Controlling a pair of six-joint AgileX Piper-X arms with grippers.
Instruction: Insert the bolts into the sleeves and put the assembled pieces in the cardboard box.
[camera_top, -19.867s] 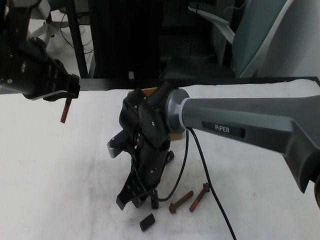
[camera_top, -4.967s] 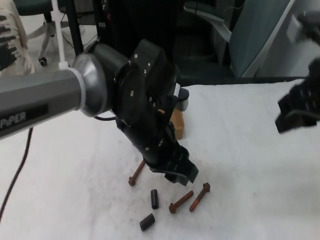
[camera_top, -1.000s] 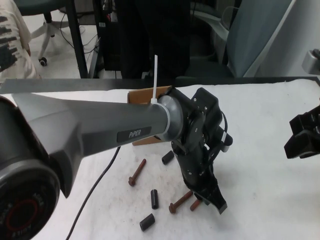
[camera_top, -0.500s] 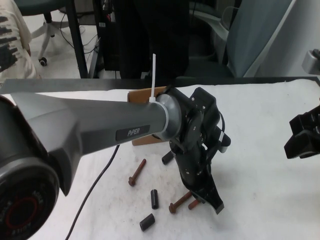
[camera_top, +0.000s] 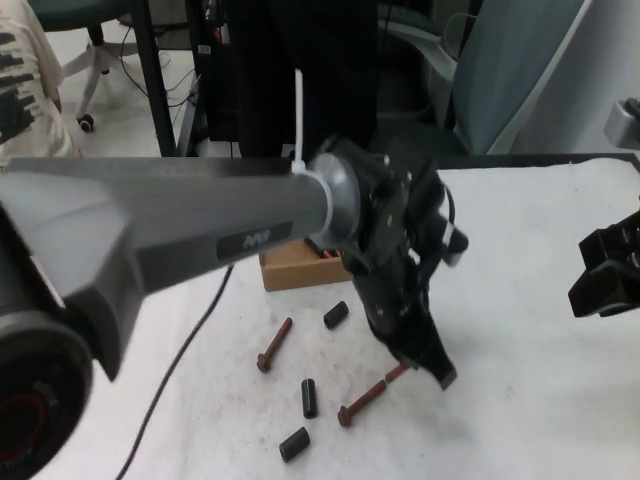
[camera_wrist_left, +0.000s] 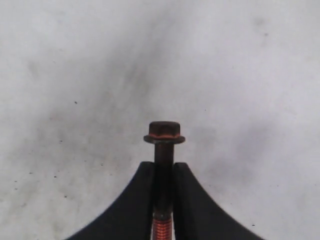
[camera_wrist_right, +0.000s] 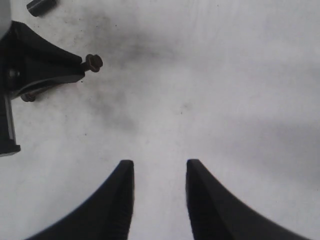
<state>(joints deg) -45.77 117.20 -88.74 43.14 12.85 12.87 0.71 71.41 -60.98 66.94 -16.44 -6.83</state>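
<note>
One rusty brown metal bolt is pinched in the left pincer, over the near middle of the white table. The right pincer hangs partly open. Only the bolt's thin stem is held, so it could slip out.

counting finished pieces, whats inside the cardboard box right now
The left arm covers most of the cardboard box. In the uncovered part a small reddish bit shows, perhaps a bolt; the rest inside is hidden.
</note>
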